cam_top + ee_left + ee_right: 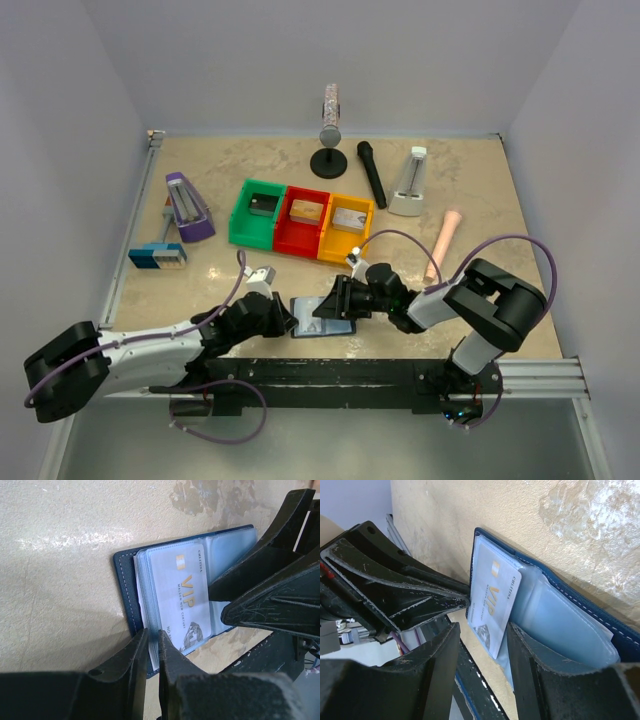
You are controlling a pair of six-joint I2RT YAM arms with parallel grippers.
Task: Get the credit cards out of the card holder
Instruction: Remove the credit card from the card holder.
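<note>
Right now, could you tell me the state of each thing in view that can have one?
card holder: open, flat on the table.
VIP card: partly out of its sleeve.
left gripper: nearly closed on the holder's near edge.
right gripper: open, astride the VIP card's edge.

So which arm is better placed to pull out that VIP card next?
Probably right: the right gripper already straddles the VIP card edge, while the left gripper pins the card holder.
</note>
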